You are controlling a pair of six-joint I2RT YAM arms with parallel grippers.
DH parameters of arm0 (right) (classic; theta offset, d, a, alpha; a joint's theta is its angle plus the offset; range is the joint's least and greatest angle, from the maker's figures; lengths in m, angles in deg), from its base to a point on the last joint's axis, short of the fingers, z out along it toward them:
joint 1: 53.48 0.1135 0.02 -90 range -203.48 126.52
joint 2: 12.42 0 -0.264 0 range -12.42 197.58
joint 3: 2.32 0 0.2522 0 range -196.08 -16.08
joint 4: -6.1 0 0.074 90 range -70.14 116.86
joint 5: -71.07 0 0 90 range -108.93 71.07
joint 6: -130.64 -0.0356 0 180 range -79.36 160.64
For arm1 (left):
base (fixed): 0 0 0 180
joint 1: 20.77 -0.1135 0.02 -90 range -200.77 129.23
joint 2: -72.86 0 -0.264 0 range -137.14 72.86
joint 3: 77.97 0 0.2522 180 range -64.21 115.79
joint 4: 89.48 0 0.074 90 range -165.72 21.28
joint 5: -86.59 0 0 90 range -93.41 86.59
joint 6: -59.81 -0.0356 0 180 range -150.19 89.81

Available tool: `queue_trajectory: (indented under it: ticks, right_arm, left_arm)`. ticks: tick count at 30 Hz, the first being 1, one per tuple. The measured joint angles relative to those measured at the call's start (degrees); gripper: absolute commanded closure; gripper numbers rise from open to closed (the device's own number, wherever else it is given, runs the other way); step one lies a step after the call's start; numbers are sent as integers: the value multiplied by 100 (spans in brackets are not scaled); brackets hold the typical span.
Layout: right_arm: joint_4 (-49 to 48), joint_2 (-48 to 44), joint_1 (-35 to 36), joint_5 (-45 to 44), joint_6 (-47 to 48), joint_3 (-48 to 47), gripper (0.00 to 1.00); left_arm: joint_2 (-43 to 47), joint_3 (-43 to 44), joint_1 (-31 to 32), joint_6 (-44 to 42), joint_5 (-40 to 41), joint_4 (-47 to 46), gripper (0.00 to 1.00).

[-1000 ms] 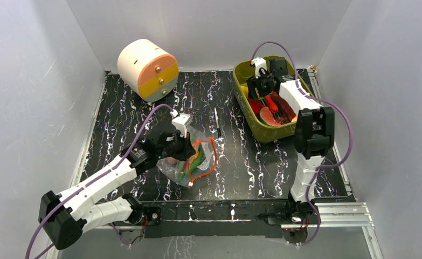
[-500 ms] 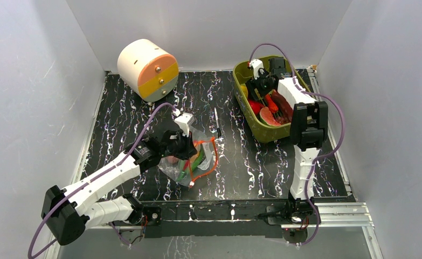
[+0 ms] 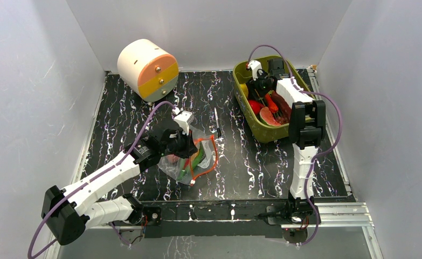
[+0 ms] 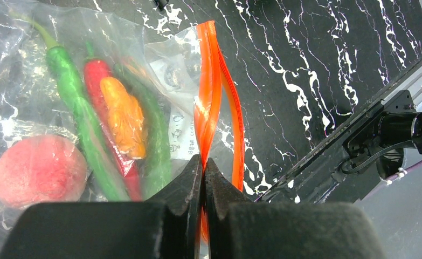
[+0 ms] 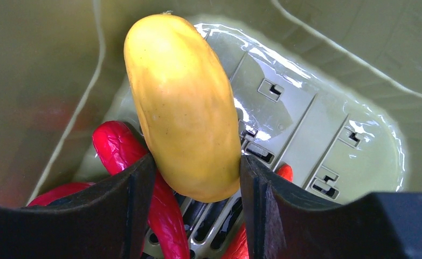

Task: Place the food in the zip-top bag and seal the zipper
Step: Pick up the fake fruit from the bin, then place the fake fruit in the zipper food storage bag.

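Pinching the zipper (image 4: 211,81), the left end effector (image 4: 203,162) has its two fingers squeezed together with the orange-red strip caught between them. The strip stands up from the fingers. Farther along, its two sides are apart, so the mouth of the zip-top bag (image 4: 14,38) is not shut all the way. The bag lies on the table (image 3: 122,108), near the front and a little left of the middle. Through the clear plastic you can see a pink-orange peach (image 4: 39,170), a long green pepper (image 4: 76,108), a red chili (image 4: 98,86), a bumpy orange piece (image 4: 123,116) and a second green pepper (image 4: 157,140). They all lie close side by side.

The right end effector (image 5: 195,172) reaches down into the olive-green tub (image 3: 241,70) at the back right of the table. Its two fingers press on both sides of a yellow piece (image 5: 181,102) and hold it by one end. The rest of it sticks out past the fingers. I cannot tell if the yellow piece is off the tub floor. Some red pieces (image 5: 119,145) lie under it, and one of them is right beside a finger.

A thin black stick (image 3: 218,123) lies on the table between the bag and the tub and touches neither. A round cream and orange box (image 3: 146,67) sits at the back left, well apart from the bag.
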Motion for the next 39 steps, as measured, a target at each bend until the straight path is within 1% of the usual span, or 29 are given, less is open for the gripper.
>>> queue_trajectory:
  ticks: [2,4,10,14,18,20,22,25,32,39]
  right_arm:
    - [-9,-2,0,-33,-37,0,67]
    - [-42,-13,0,-55,-133,4,70]
    - [-341,-256,2,-365,-468,402,71]
    - [-409,-592,2,-743,-688,433,75]
    - [-527,-1392,2,-1211,-883,896,78]
    - [-612,-1867,2,-1469,-1067,1104,78]
    - [-551,-2124,2,-1617,-1322,1165,78]
    - [-468,-2470,9,-1639,-1543,1281,78]
    - [-210,-3873,81,-1624,-2343,1969,79]
    - [92,-4579,304,-1338,-3270,2190,80]
  left_arm:
    - [0,0,0,20,13,2,100]
    - [0,0,2,26,22,4,100]
    - [85,0,2,46,140,37,100]
    - [262,0,2,48,400,103,100]
    - [317,-2,2,15,601,103,100]
    - [457,-4,2,-4,691,-22,100]
    - [503,-4,2,22,750,-50,100]
    - [542,-20,2,66,769,-79,100]
    - [584,-44,0,72,949,-136,100]
    - [424,35,2,-138,1344,-179,100]
